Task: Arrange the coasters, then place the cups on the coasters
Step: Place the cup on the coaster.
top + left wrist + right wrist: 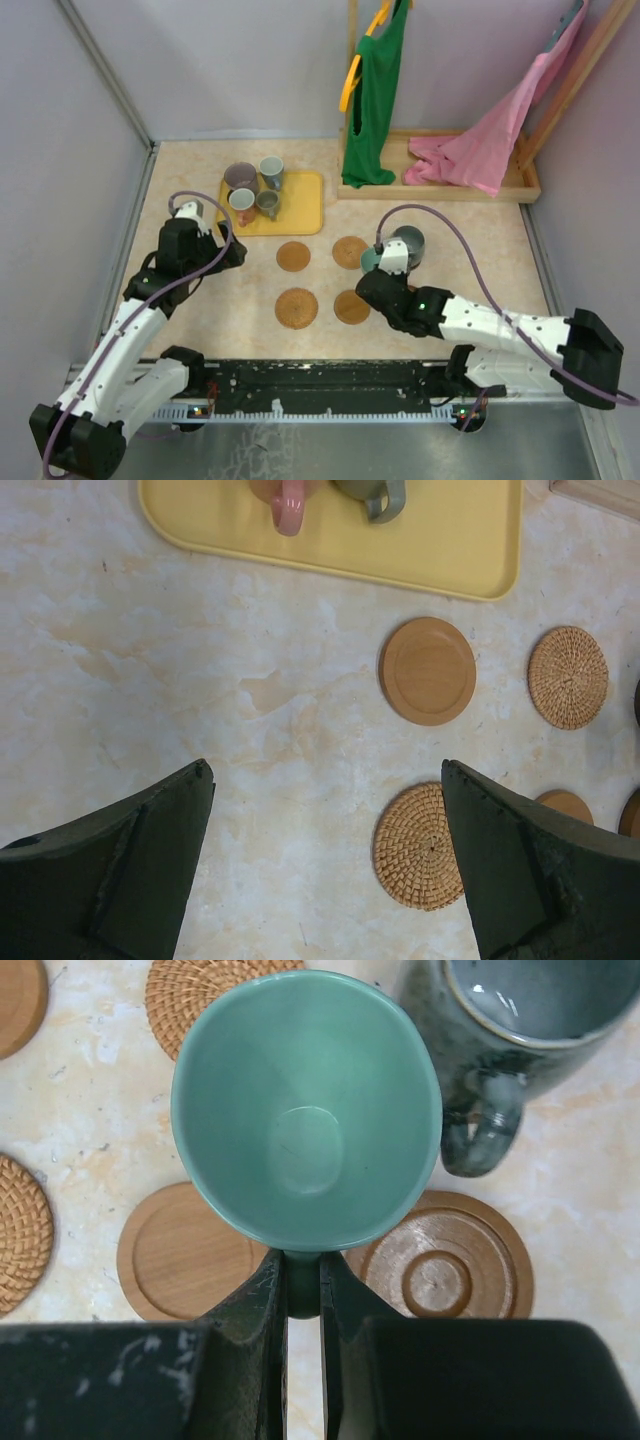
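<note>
Pinching the thin handle of the teal cup (305, 1110), my right gripper (302, 1285) has its jaws drawn almost together on it, and the cup's mouth faces the wrist camera. Below the cup I see a smooth wooden coaster (180, 1255) on one side and a darker ringed coaster (450, 1270) on the other. I cannot tell whether the cup touches either. A grey cup (520, 1020) stands just beside it, handle turned toward me.

My left gripper (325, 825) hangs with its jaws wide apart over bare tabletop, holding nothing. A woven coaster (415, 845) lies near its right finger.

The table (200, 300) is pale beige with a marbled pattern, closed in by plain lilac walls (200, 70). Four coasters lie in a loose square at its middle.

At the back left a yellow tray (300, 205) carries four cups (241, 178), bunched at its left end. At the back right a shallow wooden rack (525, 185) holds a green garment (375, 100) on a hanger and a pink garment (480, 150) draped into it.
</note>
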Motion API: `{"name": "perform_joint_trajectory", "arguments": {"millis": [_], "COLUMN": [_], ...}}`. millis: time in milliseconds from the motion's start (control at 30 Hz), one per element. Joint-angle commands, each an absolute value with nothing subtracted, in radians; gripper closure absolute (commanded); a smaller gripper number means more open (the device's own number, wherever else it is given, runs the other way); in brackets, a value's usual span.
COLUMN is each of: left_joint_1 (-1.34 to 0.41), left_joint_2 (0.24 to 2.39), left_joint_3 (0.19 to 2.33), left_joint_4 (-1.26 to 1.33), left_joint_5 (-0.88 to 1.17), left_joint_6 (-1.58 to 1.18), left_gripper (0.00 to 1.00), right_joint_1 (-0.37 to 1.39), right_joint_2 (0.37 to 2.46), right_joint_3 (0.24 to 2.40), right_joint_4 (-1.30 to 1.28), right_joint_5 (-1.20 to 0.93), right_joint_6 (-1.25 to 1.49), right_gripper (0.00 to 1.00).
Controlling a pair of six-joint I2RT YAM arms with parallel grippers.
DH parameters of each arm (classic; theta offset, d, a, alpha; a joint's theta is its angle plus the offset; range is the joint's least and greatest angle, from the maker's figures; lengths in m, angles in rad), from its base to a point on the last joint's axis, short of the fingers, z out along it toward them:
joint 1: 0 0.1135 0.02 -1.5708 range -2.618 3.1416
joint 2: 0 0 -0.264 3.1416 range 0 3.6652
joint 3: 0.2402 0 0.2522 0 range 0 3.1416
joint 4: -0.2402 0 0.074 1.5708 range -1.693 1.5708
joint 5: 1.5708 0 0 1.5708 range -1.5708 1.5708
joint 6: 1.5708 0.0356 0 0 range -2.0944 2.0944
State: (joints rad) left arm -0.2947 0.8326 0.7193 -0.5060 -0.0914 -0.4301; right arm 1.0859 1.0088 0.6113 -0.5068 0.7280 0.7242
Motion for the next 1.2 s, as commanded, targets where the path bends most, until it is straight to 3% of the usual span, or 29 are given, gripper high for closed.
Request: {"name": "perform_joint_trajectory", "arguments": {"millis": [0, 567, 1167], "left_joint_1": [-0.291, -0.292, -0.290], "left_joint_2": [0.813, 0.802, 0.811], "left_joint_3": [0.713, 0.724, 0.715], "left_joint_4": [-0.515, -0.557, -0.544], "left_joint_5": [-0.101, -0.088, -0.103], "left_joint_6": [-0.430, -0.437, -0.430], "left_gripper": [0.00, 0.00, 0.00], "right_joint_1": [1.094, 1.069, 0.966], "right_joint_2": [1.091, 1.359, 1.460], "right_joint_3": [0.685, 0.734, 0.735], "right_joint_4": [-0.283, 0.010, 0.190], "right_joint_5": [0.782, 0.847, 0.797], "right_joint_6": [0.696, 0.644, 0.571], "right_gripper": [1.00, 1.00, 1.00]}}
